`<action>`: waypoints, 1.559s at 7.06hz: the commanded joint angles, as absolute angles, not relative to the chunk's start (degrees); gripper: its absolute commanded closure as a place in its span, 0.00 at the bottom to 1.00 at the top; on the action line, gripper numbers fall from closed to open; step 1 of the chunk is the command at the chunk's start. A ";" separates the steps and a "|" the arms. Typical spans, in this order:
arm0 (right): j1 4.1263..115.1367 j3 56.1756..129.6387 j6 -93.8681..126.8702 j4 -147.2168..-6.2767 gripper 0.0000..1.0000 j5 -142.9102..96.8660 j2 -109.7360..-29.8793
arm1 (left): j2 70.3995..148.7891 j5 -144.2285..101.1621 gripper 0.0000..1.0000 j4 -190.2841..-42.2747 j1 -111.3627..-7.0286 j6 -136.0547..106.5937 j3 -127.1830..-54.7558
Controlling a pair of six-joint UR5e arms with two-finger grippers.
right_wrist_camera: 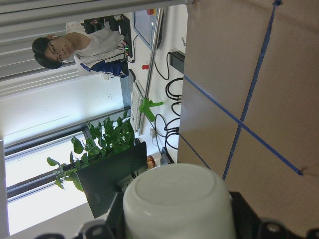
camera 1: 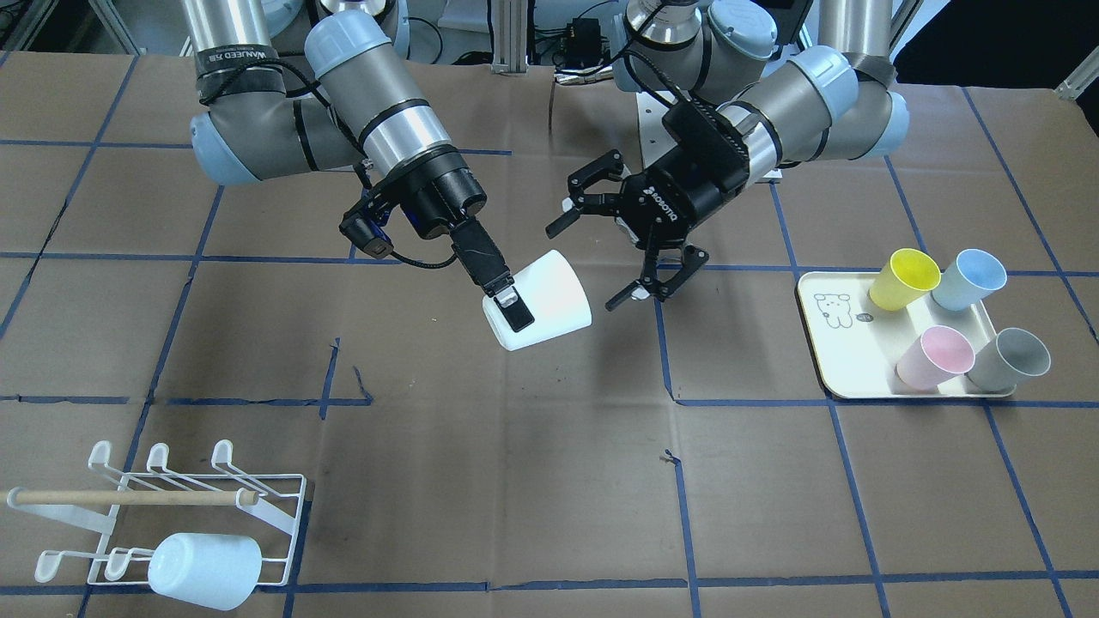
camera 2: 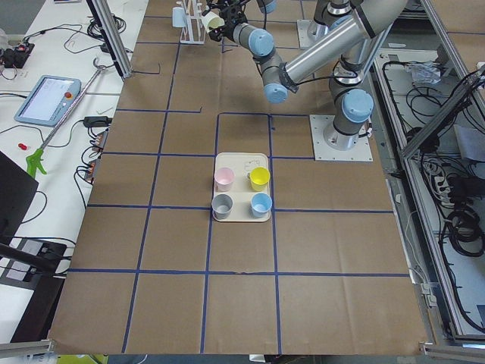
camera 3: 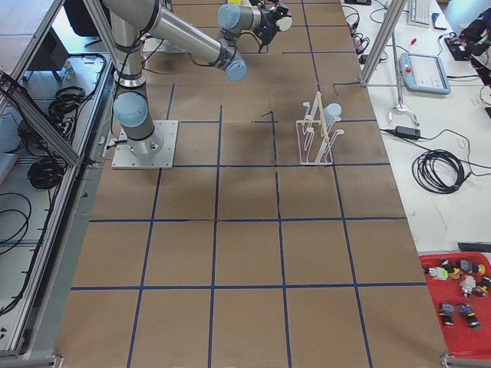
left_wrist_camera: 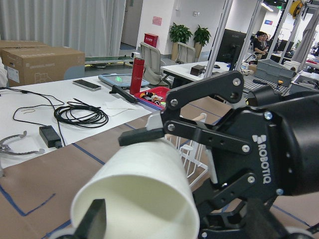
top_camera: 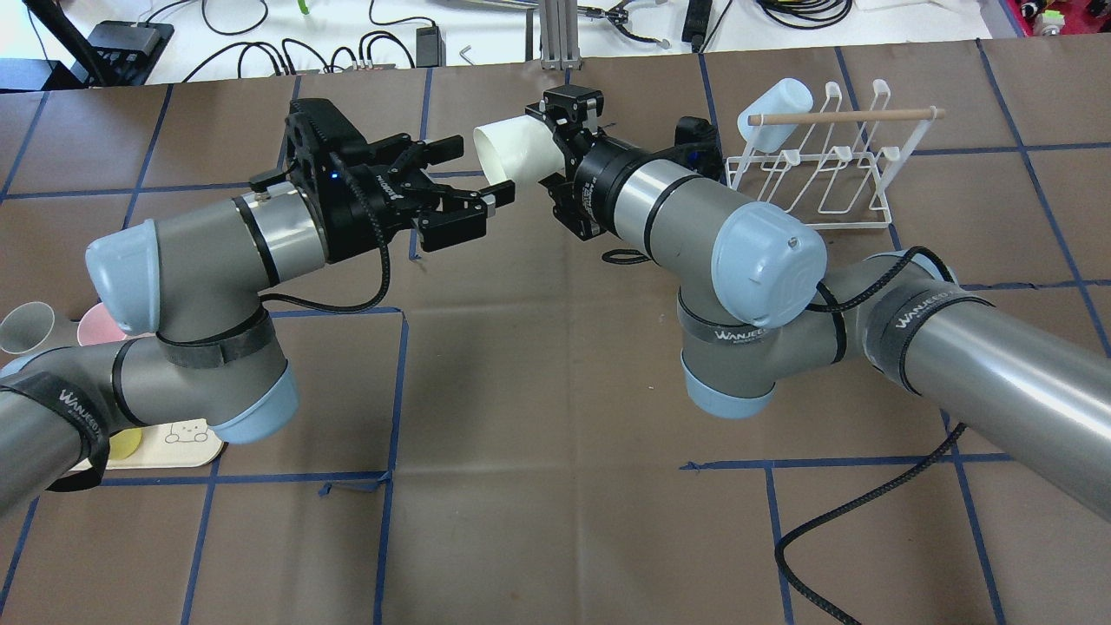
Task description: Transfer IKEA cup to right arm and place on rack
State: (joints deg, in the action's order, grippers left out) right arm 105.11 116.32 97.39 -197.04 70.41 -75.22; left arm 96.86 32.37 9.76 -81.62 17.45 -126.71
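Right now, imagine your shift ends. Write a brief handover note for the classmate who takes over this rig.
The left gripper is open, its fingers spread beside the cup's mouth and not touching it.
The right gripper is shut on the white cup near its base, holding it tilted above the table.
The rack stands on the right arm's side, with a pale cup already on an end prong.
Done: the handover looks complete.
Left: carry the white cup to the rack and set it on a free prong.
The tray holds a yellow cup, blue cup, pink cup and grey cup.
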 commanded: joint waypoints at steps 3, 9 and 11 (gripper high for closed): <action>97.50 113.91 80.79 -197.23 0.86 70.40 -72.95 | 97.39 48.97 0.01 6.09 -76.29 15.75 -125.69; 81.58 110.32 29.08 -196.96 0.94 70.66 -72.25 | 97.91 81.00 0.01 -39.46 -82.41 4.35 -106.30; 77.98 107.07 16.15 -197.14 0.94 70.58 -70.59 | 96.42 89.17 0.01 -67.96 -87.60 1.08 -93.32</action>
